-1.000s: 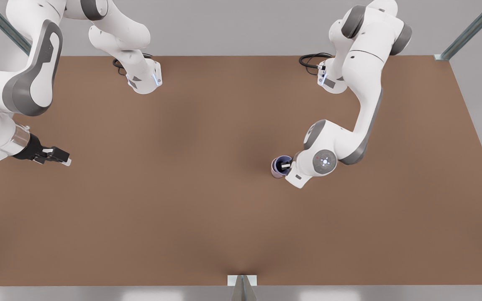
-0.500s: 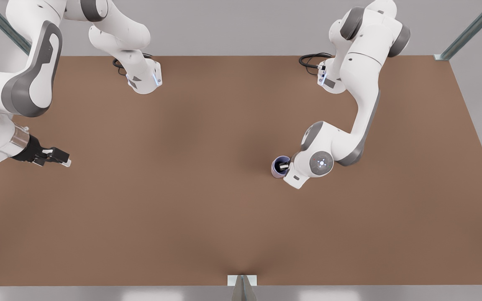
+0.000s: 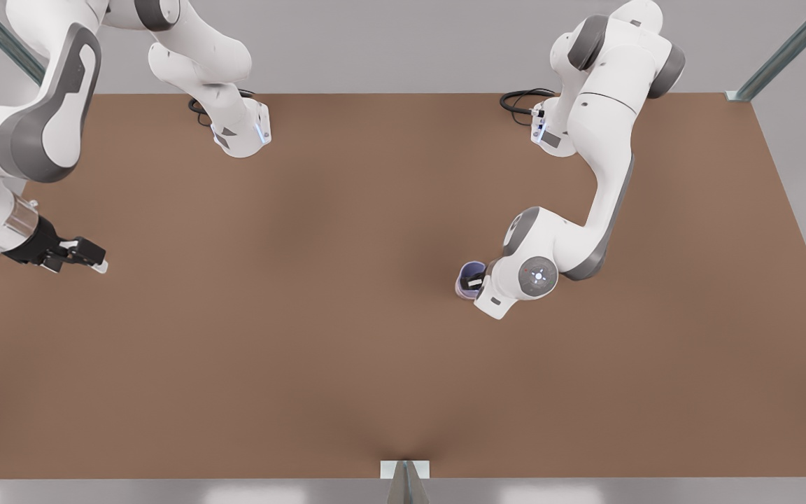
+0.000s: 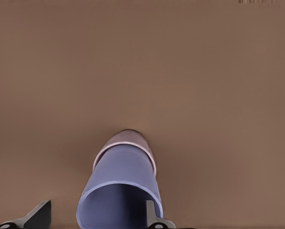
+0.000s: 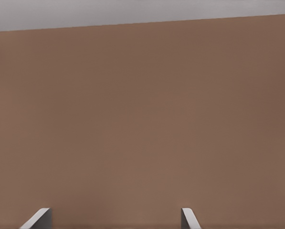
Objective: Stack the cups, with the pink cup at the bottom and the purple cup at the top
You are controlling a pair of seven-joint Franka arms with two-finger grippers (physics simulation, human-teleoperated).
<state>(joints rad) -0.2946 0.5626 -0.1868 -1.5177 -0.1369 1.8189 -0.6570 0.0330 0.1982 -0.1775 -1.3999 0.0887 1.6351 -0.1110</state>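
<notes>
The purple cup (image 3: 468, 269) (image 4: 125, 167) sits nested inside the pink cup (image 4: 128, 137), whose rim shows as a band around it. The stack stands upright on the table (image 3: 319, 315), right of centre in the front view. My left gripper (image 3: 476, 283) (image 4: 95, 217) hangs over the stack, open. One finger (image 4: 151, 215) is inside the purple cup by its wall, and the other finger (image 4: 39, 215) stands well outside it. My right gripper (image 3: 89, 257) (image 5: 113, 219) is open and holds nothing, waiting near the table's edge at the front view's left.
Both arm bases (image 3: 242, 136) (image 3: 550, 136) stand at the table's far edge with black cables beside them. A metal bracket (image 3: 405, 470) sits at the middle of the near edge. Bare brown tabletop lies all around the stack.
My right gripper has drawn back a little toward the front view's left edge. The left arm's wrist has shifted slightly over the stack. The cups stay put.
</notes>
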